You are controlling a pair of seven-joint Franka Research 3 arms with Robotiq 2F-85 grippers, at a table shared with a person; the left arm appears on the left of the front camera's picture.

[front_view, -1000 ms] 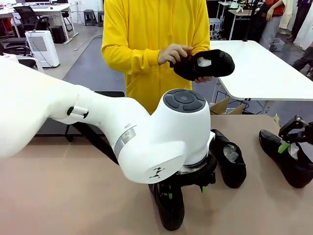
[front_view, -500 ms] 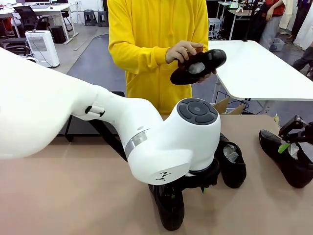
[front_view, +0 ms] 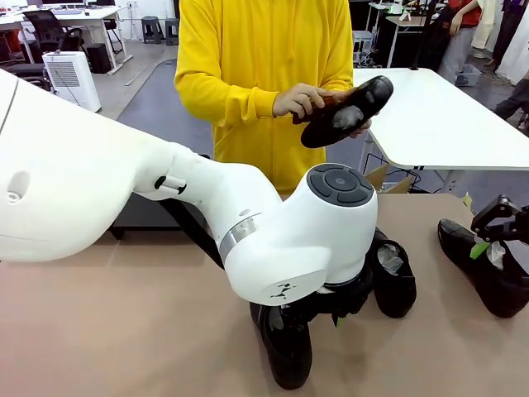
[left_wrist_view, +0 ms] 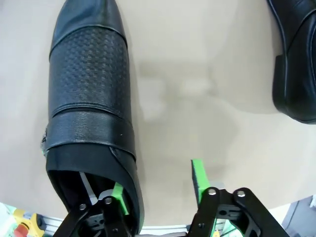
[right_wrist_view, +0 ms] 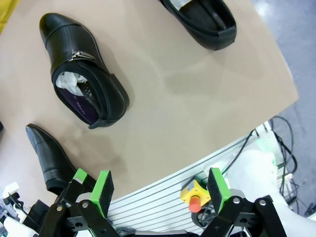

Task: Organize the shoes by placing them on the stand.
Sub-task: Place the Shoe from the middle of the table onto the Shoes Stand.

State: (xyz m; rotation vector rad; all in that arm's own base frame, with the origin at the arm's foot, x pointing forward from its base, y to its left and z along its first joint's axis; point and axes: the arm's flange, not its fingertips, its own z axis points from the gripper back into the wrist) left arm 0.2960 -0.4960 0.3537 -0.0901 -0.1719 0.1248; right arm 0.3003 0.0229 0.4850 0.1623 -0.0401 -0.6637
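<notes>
The left gripper (left_wrist_view: 158, 190) is standing spread across the heel of the near shoe (left_wrist_view: 91, 98), with 1 green pad inside the opening and the other outside, not yet pinching the leather wall. Over the last second its wrist has been drifting slightly right while that shoe is lying unmoved on the table (front_view: 124, 331), so the grasp is probably still being lined up. The middle shoe (front_view: 395, 277) is resting just right of that wrist. The right gripper (right_wrist_view: 160, 190) is hanging spread and empty near the right shoe (front_view: 488, 273), unchanged. The person's hands (front_view: 302, 101) are tilting the 4th shoe (front_view: 347, 112) steeper than before. The stand (front_view: 145, 217) is showing dark at the far left, mostly hidden by the arm; all 4 shoes are off it.
</notes>
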